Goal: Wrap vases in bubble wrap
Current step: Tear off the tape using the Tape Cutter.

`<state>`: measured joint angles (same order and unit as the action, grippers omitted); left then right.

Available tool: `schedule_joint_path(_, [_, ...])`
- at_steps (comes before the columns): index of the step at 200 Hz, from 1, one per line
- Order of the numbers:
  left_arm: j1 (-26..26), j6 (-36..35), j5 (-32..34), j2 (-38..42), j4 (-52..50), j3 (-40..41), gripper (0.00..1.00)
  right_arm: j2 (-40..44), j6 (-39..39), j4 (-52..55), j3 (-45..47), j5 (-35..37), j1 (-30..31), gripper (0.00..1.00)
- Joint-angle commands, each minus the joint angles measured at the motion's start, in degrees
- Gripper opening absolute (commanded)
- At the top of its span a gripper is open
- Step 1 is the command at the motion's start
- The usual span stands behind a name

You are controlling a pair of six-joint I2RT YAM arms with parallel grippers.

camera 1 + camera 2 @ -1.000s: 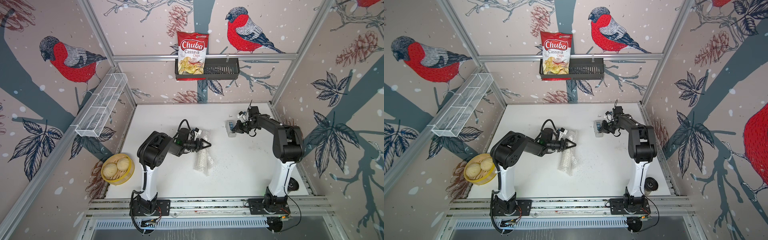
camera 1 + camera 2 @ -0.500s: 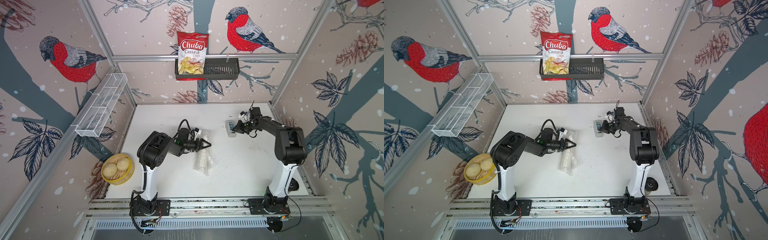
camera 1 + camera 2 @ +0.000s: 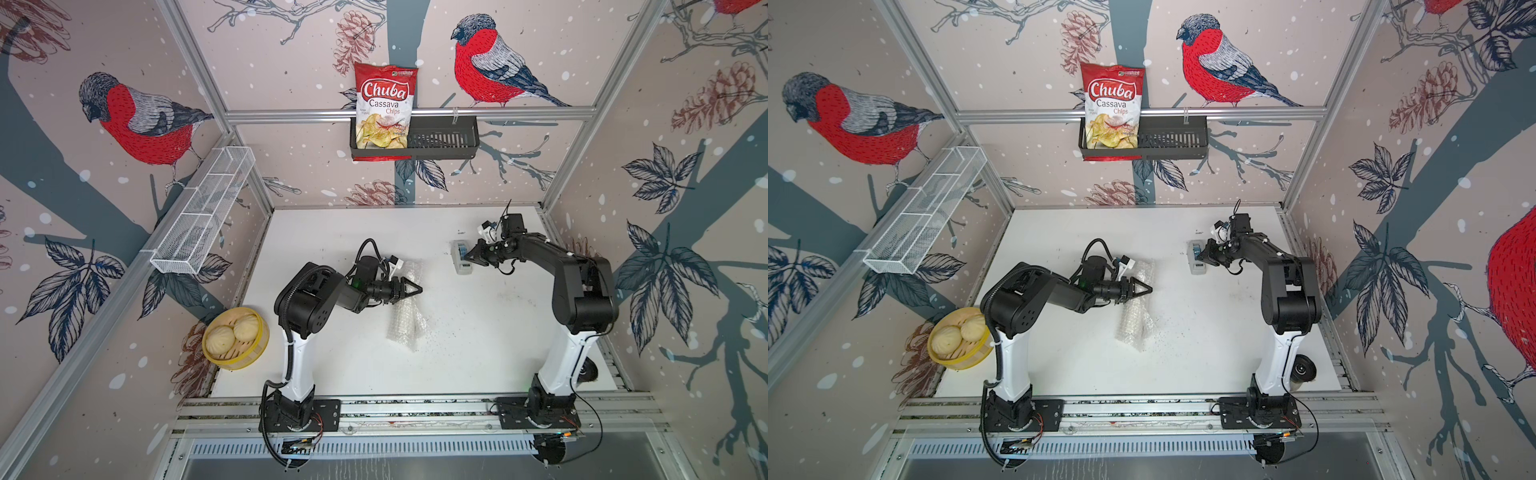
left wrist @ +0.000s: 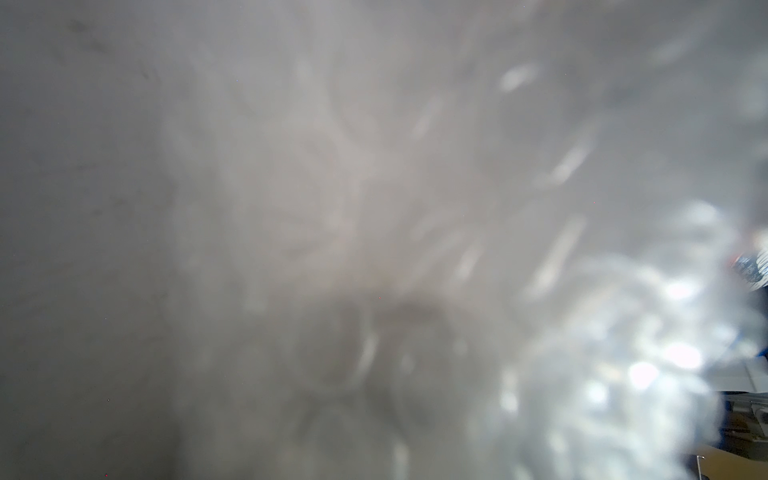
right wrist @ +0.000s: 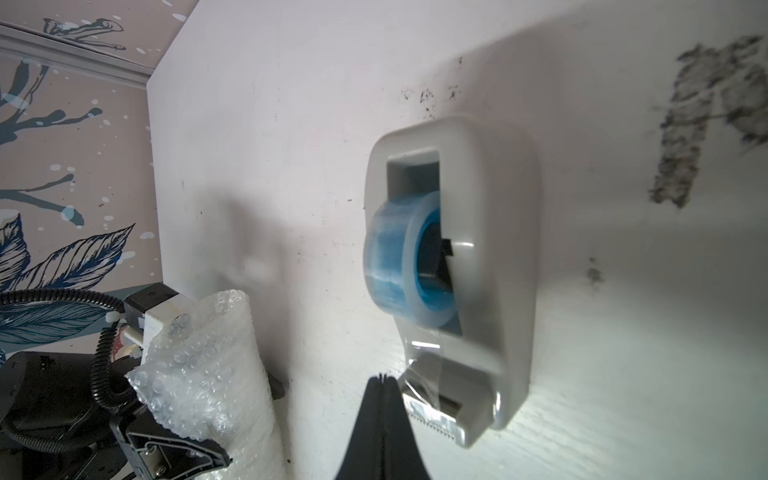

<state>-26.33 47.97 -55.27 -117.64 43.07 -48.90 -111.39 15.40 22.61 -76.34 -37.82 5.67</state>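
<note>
Where the left wall rises, a white wire-mesh shelf [image 3: 203,216] is seen mounted, and below it a round yellow steamer basket [image 3: 216,358] with two pale buns is set at the edge of the white worktop [image 3: 478,332].

The left arm is based on the front rail. Its white lower link stands upright, its black elbow is bent, and its forearm is stretched level and low towards the right arm's side. The left tool [image 3: 409,287] is laid across the middle of the clear, whitish bubble wrap [image 3: 405,316], its jaws set well apart. Whether the roll is held between them cannot be told. The wrap is rolled into a long bundle lying near the worktop's centre. The left wrist view is filled by its blurred bubbles [image 4: 623,353]. A pale smooth side is shown through the roll [image 5: 199,365] in the right wrist view, but whether that is the white ceramic vase cannot be told.

On the back wall a red bag of cassava chips [image 3: 384,110] is stood in a black slotted basket [image 3: 444,139].

Further right, a grey tape dispenser with a blue roll [image 3: 461,268] is set on the worktop. The right tool [image 5: 381,378] is held just beside its cutter end, jaws closed with only a thin line between them. No tape is seen between them. The right arm is raised from the front rail, bent at a high elbow, and reached back and inward with the wrist tipped down.
</note>
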Motion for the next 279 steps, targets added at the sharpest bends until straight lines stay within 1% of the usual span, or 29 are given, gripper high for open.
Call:
schedule_joint_path(1, [0.1, -1.5, -0.2, 0.3, 1.6, -0.1, 0.32, 2.2, -1.1, 0.0, 0.9, 4.0, 0.1, 0.34])
schedule_joint_path(7, [0.1, -1.6, -0.2, 0.3, 1.7, -0.1, 0.32, 2.6, -1.3, -0.3, 1.2, 4.3, -0.2, 0.45])
schedule_joint_path(10, [0.1, -1.5, -0.2, 0.2, 1.7, -0.1, 0.32, 2.6, -1.3, -0.4, 1.2, 4.3, -0.4, 0.46])
schedule_joint_path(25, [0.1, -1.3, -0.3, 0.0, 1.9, -0.1, 0.32, 1.4, -2.0, 0.9, 0.0, 3.9, -0.9, 0.52])
schedule_joint_path(55, [0.1, -1.2, -0.5, 0.1, 2.2, -0.1, 0.32, -1.5, -4.2, 3.4, -2.5, 4.3, 0.3, 0.56])
schedule_joint_path(108, [0.1, -1.3, -0.5, 0.4, 2.1, 0.0, 0.32, -4.5, -5.5, 5.0, -4.9, 4.2, 1.7, 0.56])
schedule_joint_path(131, [0.1, -1.3, -0.5, 0.4, 2.1, 0.0, 0.32, -5.0, -5.7, 5.6, -5.2, 3.5, 1.7, 0.54])
schedule_joint_path(157, [0.1, -1.3, -0.5, 0.4, 2.1, 0.0, 0.32, -5.7, -5.7, 5.7, -5.3, 1.7, 1.6, 0.49])
schedule_joint_path(243, [0.2, -1.6, -0.5, 0.6, 1.8, -0.1, 0.32, -7.5, -5.8, 6.1, -5.6, -0.2, 1.2, 0.49])
schedule_joint_path(279, [0.1, -1.5, -0.5, 0.4, 1.8, -0.1, 0.32, -7.1, -5.4, 5.7, -4.9, -1.0, 0.8, 0.45])
